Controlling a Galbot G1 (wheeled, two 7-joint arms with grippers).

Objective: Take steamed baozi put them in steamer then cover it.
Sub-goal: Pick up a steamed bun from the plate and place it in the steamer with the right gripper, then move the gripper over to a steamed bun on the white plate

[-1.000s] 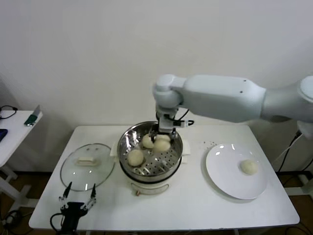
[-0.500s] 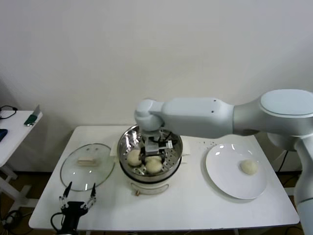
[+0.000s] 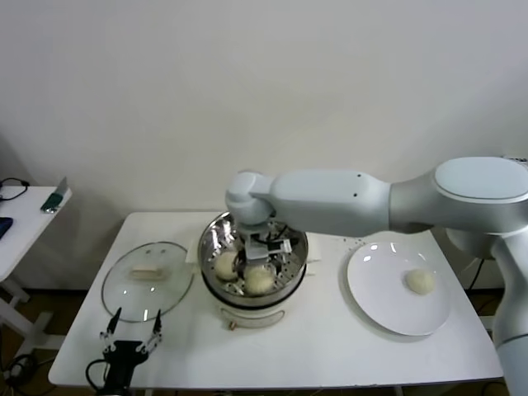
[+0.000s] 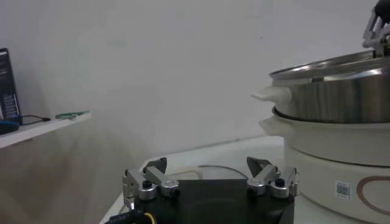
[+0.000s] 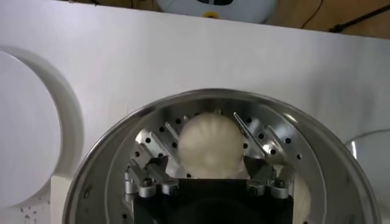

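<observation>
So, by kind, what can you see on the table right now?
Baozi: 3 in view (2 in the steamer, 1 on the plate); the right arm may hide more.
Steamer: 1
Lid: 1
Plate: 1
Total: 6
Right tool is inside the steamer; left tool parked at the table's front edge.

The round shiny stainless-steel steamer [image 3: 252, 257] has its far inner wall hidden behind the white right arm in the head view. In the right wrist view, the smooth cream-white baozi [image 5: 210, 146] is partly covered by the black gripper body. The flat white plate [image 5: 27, 152] is cut off by that view's edge.
</observation>
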